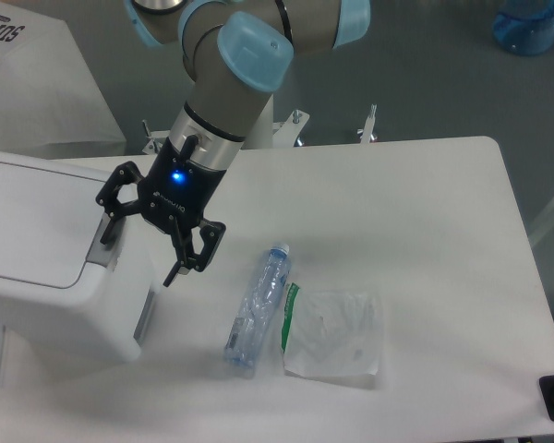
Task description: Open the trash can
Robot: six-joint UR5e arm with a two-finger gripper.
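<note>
At table's left, trash can (46,268), lid flat.

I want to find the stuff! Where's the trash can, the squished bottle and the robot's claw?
trash can (37,231): fixed camera, on its flat white lid.
bottle (257,305): fixed camera, middle of its crushed clear body.
gripper (140,245): fixed camera, midway between its two black fingertips.

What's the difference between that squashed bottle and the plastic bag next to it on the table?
The bottle is long and narrow, lying on its side with a blue cap at its far end; the plastic bag is flat and roughly square. The bottle is crumpled but keeps some bulk, while the bag lies nearly flush on the table. The bag has a green strip along its left edge; the bottle has none. Both are clear plastic and lie side by side.
</note>
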